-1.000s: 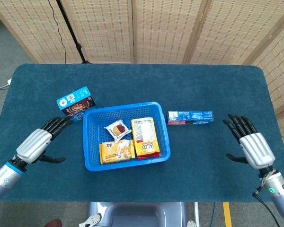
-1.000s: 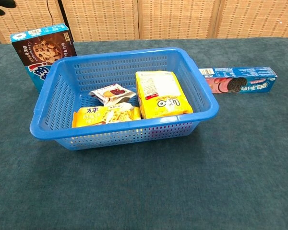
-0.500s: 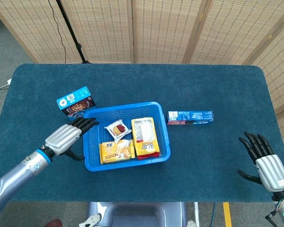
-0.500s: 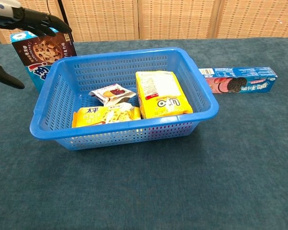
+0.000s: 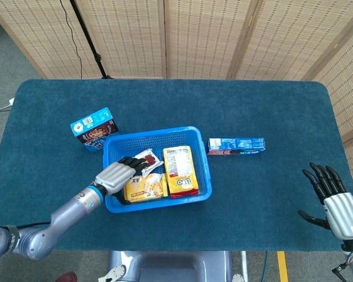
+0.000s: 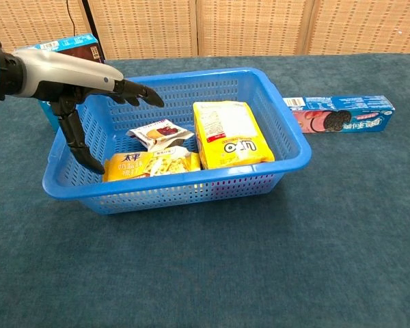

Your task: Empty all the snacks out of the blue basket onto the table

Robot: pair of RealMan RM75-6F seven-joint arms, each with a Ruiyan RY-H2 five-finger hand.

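Moved in over the last second: left hand (image 6: 89,85) from outside the basket (image 5: 113,205) at 9 o'clock to above its left half, fingers spread, thumb hanging down by the left wall, holding nothing. Right hand (image 5: 335,200) drawn back toward the table's 4 o'clock corner, also spread and empty. Snacks unchanged in place. Reads as the start of a reach for one of the left-side packs; emptying only partly done.

Inside the basket: small white packet (image 6: 160,133) showing a dark-filled biscuit, at 10 o'clock; flat yellow pack (image 6: 150,165) at 7 o'clock; taller yellow bag (image 6: 232,133) filling the right half. All three glossy, crinkly film, soft and pillow-shaped, likely slippery and easily crushed. Basket itself rigid blue plastic, slotted walls, rolled rim, rectangular.

Already out on the table: cookie box (image 5: 94,128) of printed card, standing at 10 o'clock from the basket; long box (image 5: 236,145) of sandwich biscuits lying flat at 3 o'clock. Table (image 5: 253,106) covered in dark teal cloth with a short felt-like nap.
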